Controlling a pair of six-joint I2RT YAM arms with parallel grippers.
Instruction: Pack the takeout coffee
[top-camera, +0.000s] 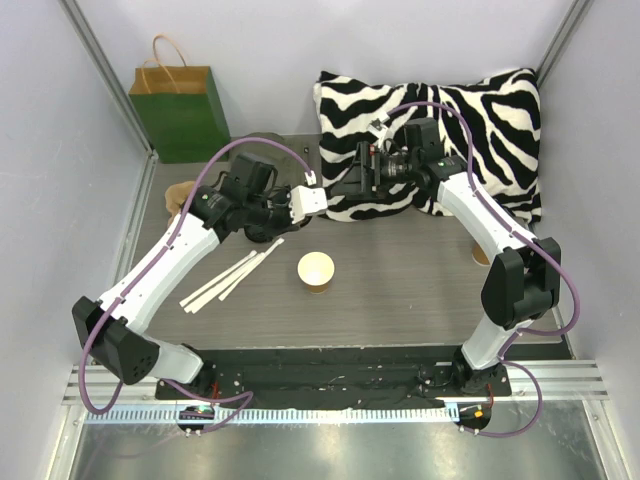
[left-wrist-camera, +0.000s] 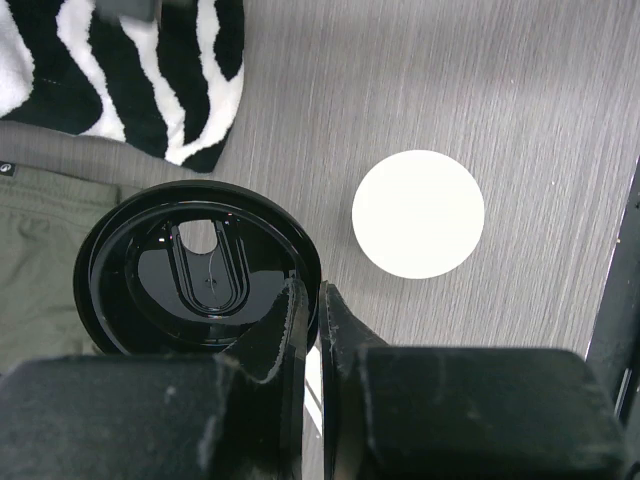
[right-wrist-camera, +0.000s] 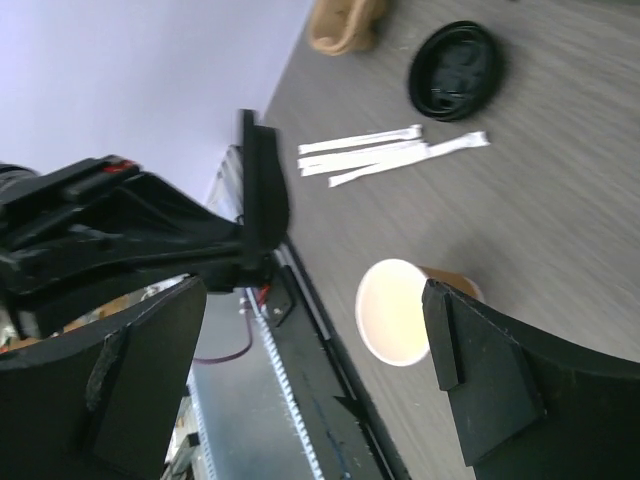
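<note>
The left claw (left-wrist-camera: 315, 290) was closed to a thin slit on the rim of the black lid (left-wrist-camera: 140, 260), one finger over the lid's inside and the other outside it. In the top view the wrist hid that grip and nearly all of the lid. The right claw (right-wrist-camera: 318, 340) stood wide apart with nothing between its fingers, above the zebra pillow (top-camera: 470, 120). A tan thing (top-camera: 480, 255) behind the right arm's elbow was too covered to name. An olive cloth (left-wrist-camera: 40, 260) just beyond the left claw was cut off by the frame edge. The pulp cup tray (right-wrist-camera: 345, 25) was cropped at the top of the right wrist view.

Only the left wrist view showed the pinch and the lid's U-shaped recess. There the lid looked far wider than the mouth of the paper cup (left-wrist-camera: 418, 213). Only the top view showed the green paper bag (top-camera: 182, 112), well beyond the left claw and to its left.

The cup stood open and upright on the table (left-wrist-camera: 480, 80), on the near side of the left claw and apart from it. There was one cup, two lids, one bag, one pillow and one tray. The white packets (right-wrist-camera: 365, 150) numbered three or four, overlapping too much for a sure count.
</note>
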